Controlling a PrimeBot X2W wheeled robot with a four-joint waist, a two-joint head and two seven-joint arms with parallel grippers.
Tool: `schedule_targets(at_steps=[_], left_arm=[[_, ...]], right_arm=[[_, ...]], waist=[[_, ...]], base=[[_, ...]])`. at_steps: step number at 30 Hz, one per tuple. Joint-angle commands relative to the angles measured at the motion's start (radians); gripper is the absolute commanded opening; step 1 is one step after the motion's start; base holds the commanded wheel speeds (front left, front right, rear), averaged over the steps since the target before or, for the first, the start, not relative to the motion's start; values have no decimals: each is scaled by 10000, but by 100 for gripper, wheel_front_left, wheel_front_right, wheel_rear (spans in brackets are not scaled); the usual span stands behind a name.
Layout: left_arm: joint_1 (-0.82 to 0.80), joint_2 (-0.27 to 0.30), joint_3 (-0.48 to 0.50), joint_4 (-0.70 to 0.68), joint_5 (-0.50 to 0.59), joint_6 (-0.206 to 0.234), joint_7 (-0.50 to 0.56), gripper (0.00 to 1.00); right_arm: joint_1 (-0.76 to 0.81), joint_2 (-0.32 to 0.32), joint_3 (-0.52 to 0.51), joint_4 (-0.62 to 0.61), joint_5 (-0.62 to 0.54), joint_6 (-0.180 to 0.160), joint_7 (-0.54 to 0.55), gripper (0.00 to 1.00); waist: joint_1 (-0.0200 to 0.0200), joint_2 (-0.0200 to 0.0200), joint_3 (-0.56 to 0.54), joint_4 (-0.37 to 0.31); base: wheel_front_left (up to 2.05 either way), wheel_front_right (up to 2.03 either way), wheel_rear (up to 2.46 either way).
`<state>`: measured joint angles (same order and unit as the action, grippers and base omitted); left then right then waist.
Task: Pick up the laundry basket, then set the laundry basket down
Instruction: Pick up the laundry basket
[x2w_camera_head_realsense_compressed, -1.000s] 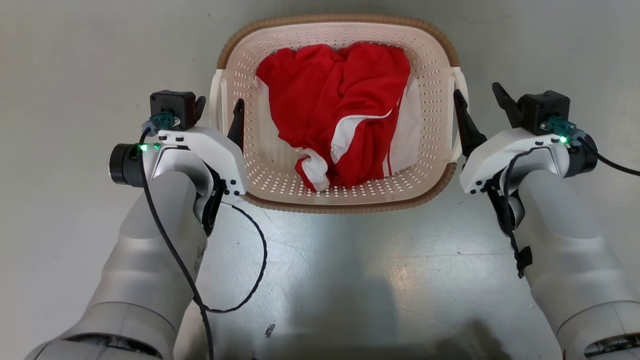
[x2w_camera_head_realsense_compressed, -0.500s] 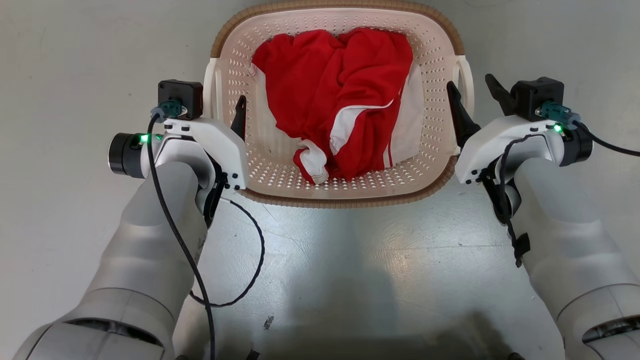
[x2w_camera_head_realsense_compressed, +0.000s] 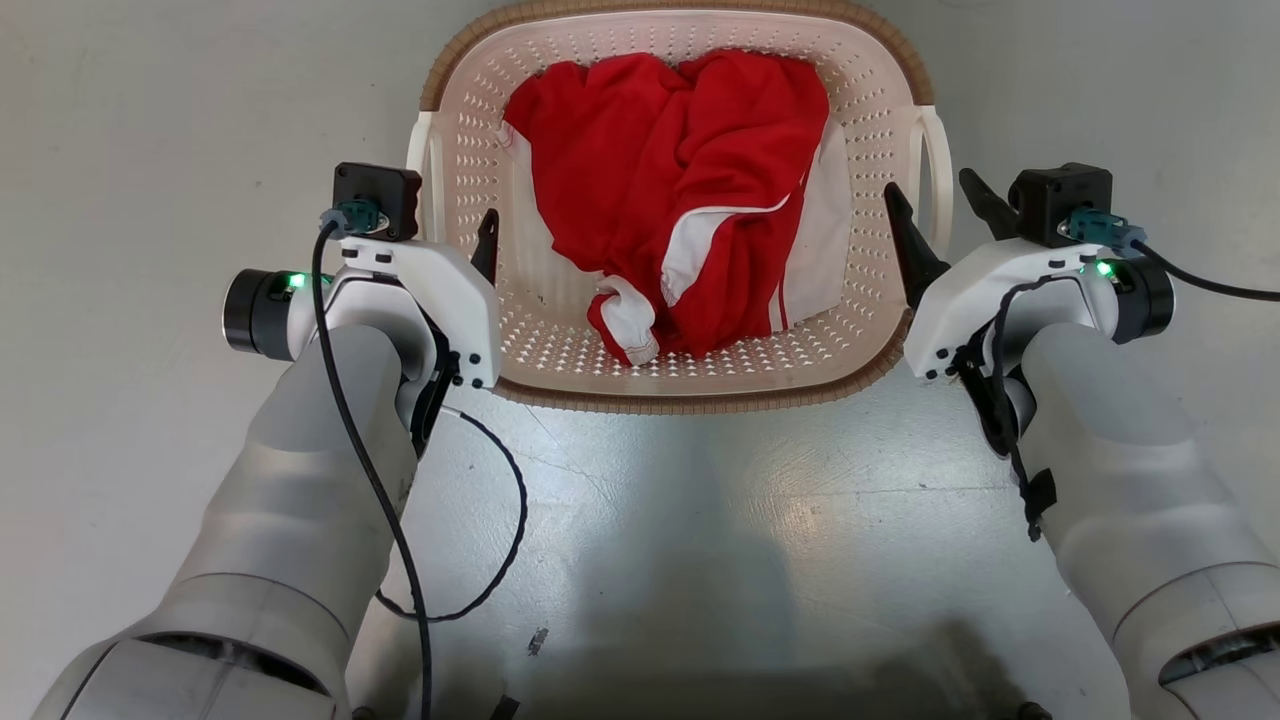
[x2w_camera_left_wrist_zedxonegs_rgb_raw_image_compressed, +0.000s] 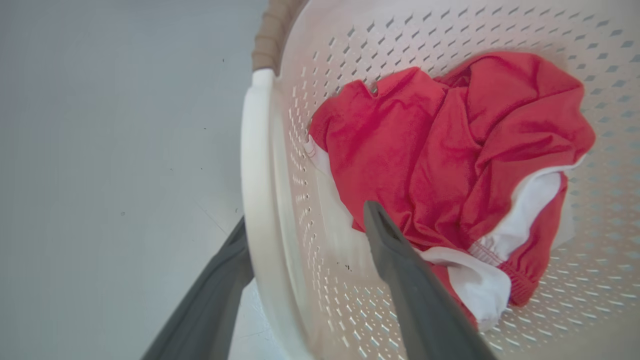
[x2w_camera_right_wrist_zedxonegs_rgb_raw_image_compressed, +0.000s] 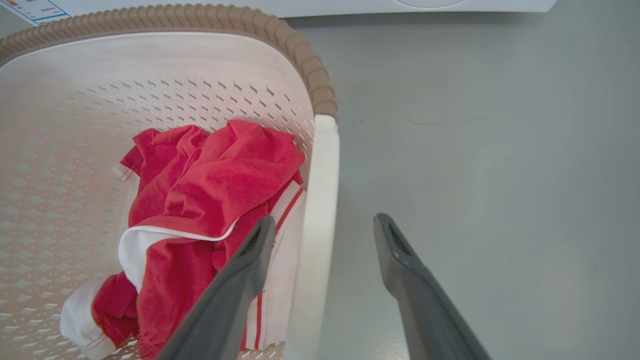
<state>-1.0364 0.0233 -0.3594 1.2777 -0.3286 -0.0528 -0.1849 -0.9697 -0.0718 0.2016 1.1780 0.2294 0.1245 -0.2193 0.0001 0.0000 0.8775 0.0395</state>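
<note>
The laundry basket (x2w_camera_head_realsense_compressed: 690, 398), cream and perforated with a brown woven-look rim, stands on the grey floor ahead of me. My left gripper (x2w_camera_head_realsense_compressed: 440, 235) is open astride the basket's left white loop handle (x2w_camera_head_realsense_compressed: 424, 170). The left wrist view shows the basket wall (x2w_camera_left_wrist_zedxonegs_rgb_raw_image_compressed: 450, 30) and that handle (x2w_camera_left_wrist_zedxonegs_rgb_raw_image_compressed: 255, 175) between the fingers of the left gripper (x2w_camera_left_wrist_zedxonegs_rgb_raw_image_compressed: 307, 220), one finger inside the basket and one outside. My right gripper (x2w_camera_head_realsense_compressed: 940, 215) is open astride the right handle (x2w_camera_head_realsense_compressed: 940, 150). In the right wrist view that handle (x2w_camera_right_wrist_zedxonegs_rgb_raw_image_compressed: 322, 175) runs between the fingers of the right gripper (x2w_camera_right_wrist_zedxonegs_rgb_raw_image_compressed: 325, 222), beside the brown rim (x2w_camera_right_wrist_zedxonegs_rgb_raw_image_compressed: 200, 17).
A crumpled red and white garment (x2w_camera_head_realsense_compressed: 680, 190) lies inside the basket. A black cable (x2w_camera_head_realsense_compressed: 500, 540) loops from my left arm over the floor. The white base of a machine (x2w_camera_right_wrist_zedxonegs_rgb_raw_image_compressed: 300, 5) runs along the far edge in the right wrist view.
The view has shifted slightly. The right gripper has come down a little, and its inner finger stands inside the basket wall. The left gripper has come down a little too. Both stay open.
</note>
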Motion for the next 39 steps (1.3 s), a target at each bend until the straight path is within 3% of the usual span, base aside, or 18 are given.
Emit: schedule_targets(at_steps=[1,29,30,31,32,39], left_arm=[[-2,269,50,-25,-169,62,23,100],[-259,269,-655,89,-633,301,-93,100],[-271,269,-668,91,-641,305,-117,81],[-279,269,-689,94,-652,292,-109,49],[-278,269,-744,96,-647,233,-51,0],[-258,269,-955,103,-791,221,-55,0]], right_arm=[[129,215,247,-3,139,62,14,100],[-133,216,1077,324,1024,62,-183,100],[-143,216,1104,330,1044,62,-190,89],[-148,216,1138,333,1067,62,-196,35],[-147,216,1181,333,1099,62,-195,0],[-142,216,1406,393,1351,62,-119,0]], waist=[[-1,0,6,6],[-1,0,138,-47],[-1,0,139,-45],[-1,0,138,-46],[-1,0,138,-48],[-1,0,112,-61]], base=[[0,0,0],[0,0,0],[0,0,0],[0,0,0],[0,0,0],[0,0,0]])
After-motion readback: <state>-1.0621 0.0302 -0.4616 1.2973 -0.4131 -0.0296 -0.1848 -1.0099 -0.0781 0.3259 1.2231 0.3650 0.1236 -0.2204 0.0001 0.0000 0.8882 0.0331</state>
